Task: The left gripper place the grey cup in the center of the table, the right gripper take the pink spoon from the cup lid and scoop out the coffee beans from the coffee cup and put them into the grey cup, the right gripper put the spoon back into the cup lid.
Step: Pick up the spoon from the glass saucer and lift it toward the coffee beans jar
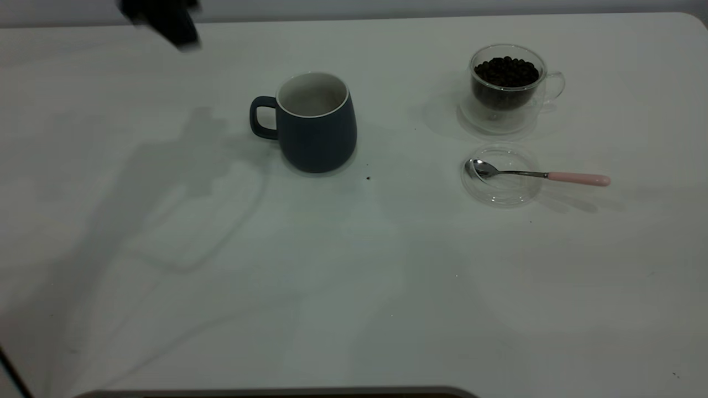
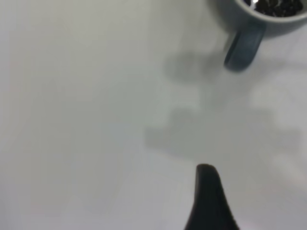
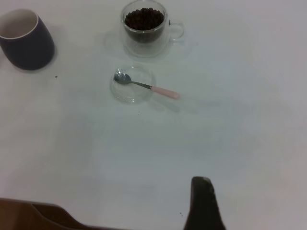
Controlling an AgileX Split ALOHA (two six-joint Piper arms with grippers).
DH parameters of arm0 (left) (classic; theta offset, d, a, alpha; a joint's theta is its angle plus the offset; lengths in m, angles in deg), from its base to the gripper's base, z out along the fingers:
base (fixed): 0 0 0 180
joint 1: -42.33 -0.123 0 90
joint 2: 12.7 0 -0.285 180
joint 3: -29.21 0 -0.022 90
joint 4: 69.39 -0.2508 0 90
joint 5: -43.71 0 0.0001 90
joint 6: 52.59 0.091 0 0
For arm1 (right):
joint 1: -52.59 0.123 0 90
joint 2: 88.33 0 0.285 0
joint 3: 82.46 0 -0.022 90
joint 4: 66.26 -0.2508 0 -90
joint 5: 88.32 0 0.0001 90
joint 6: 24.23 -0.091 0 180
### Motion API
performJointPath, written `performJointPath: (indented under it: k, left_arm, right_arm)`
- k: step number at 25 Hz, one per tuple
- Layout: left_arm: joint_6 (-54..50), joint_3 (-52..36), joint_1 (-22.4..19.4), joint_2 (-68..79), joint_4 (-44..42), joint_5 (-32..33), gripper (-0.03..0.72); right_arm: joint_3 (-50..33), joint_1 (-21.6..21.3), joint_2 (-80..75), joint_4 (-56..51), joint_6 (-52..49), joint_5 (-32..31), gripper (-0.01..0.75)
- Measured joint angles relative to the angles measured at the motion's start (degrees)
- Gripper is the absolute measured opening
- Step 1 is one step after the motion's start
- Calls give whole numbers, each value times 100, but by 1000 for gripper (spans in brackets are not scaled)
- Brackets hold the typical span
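Observation:
The grey cup (image 1: 312,124) stands upright near the middle of the table (image 1: 354,287), its handle toward the left arm's side. Its handle (image 2: 242,48) also shows in the left wrist view. The coffee cup (image 1: 506,88) holds the coffee beans (image 1: 506,71) at the far right. Just in front of it lies the cup lid (image 1: 500,176), and the pink spoon (image 1: 578,178) rests with its bowl in the lid. My left gripper (image 2: 208,201) hangs well clear of the grey cup, holding nothing. My right gripper (image 3: 204,206) hovers over the near table, far from the spoon (image 3: 163,91).
The left arm (image 1: 163,22) is a dark blur at the table's far left corner and casts a long shadow over the left half. A dark speck lies near the grey cup. A dark edge (image 1: 276,392) runs along the table's front.

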Motion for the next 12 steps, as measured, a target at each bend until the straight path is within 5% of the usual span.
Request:
performJointPath:
  k: [7,10,12]
  left_arm:
    - [-3572,0,0,-2030,-414,1520,569]
    - [-4424,0,0,-2662,-647,2513,569]
    - [-4788,-50,0,-3015,-812,2598,569]
  right_arm:
    - [0,0,0,0,0,0,577]
    - [0,0,0,0,0,0,577]
    - [0,0,0,-1,0,0,577]
